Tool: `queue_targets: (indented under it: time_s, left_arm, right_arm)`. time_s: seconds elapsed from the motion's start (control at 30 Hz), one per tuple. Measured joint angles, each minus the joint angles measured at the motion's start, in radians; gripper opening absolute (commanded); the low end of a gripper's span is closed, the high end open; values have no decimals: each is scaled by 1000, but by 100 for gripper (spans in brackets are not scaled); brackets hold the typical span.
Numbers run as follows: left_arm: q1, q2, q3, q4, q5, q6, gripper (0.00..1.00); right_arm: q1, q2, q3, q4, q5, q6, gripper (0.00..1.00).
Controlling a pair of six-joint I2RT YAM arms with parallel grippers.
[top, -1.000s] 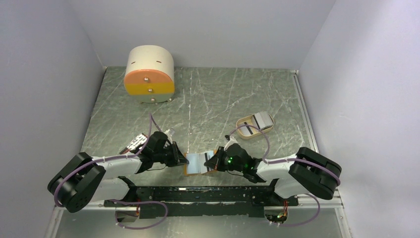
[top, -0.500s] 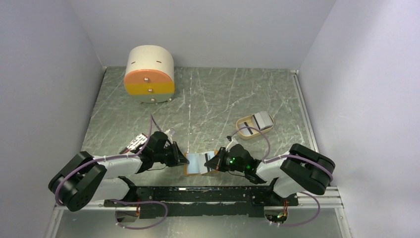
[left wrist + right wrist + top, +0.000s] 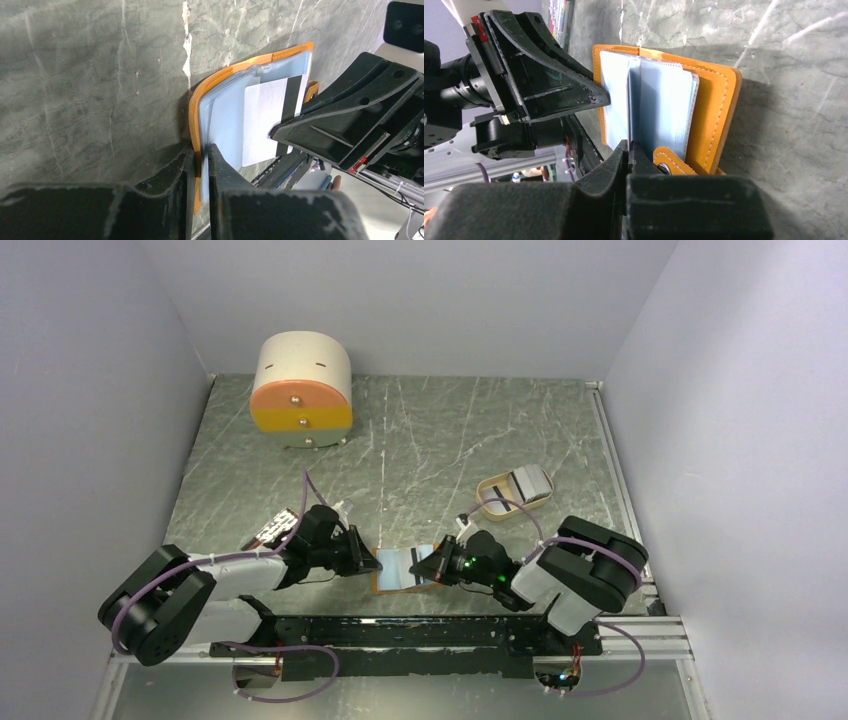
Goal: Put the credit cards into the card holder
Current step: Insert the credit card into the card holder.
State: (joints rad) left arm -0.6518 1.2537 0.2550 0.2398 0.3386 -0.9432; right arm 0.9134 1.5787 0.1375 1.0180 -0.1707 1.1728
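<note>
Left gripper [image 3: 202,150] pinches the card holder [image 3: 196,107] by its cover, open between both grippers; right gripper [image 3: 627,147] pinches a credit card [image 3: 265,120] edge-on. We'd line it up with the sleeve mouth and slide slowly.

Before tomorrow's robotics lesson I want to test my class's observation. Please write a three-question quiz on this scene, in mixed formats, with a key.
1. True or false: at least one credit card rests on the tan tray.
2. The left hand: A clamps the card holder's orange edge; B hovers open above it; C rests in the tray.
3. Fill in: the card holder's inside is pale ___.
Key: 1 true; 2 A; 3 blue.
</note>
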Motion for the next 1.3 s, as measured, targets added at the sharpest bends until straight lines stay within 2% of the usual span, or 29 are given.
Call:
queue_targets:
  time_s: [0.07,0.2,0.37,0.6,0.7,0.93,1.17,1.3]
  left_arm:
    - [0,1,0,1,1,0,17]
    - [0,2,0,2,2,0,17]
    - [0,1,0,2,2,0,17]
    - [0,0,0,2,2,0,17]
    - [0,3,0,5,3,0,17]
    - [0,5,0,7,5,-3,17]
    - [0,5,0,7,5,-4,17]
    - [0,5,0,7,5,-4,17]
  right_arm:
    - [-3,23,-10,38,-3,13,6]
    - [-6,79,-18,111,-13,42,17]
    - [-8,137,-19,172,-29,75,22]
    - [-7,69,-4,71,-26,72,35]
    - [-7,27,5,3,-19,63,36]
    - [-8,26,10,-27,-18,61,29]
    - [-8,49,11,7,-27,67,37]
    - [-7,9,31,-68,-23,51,39]
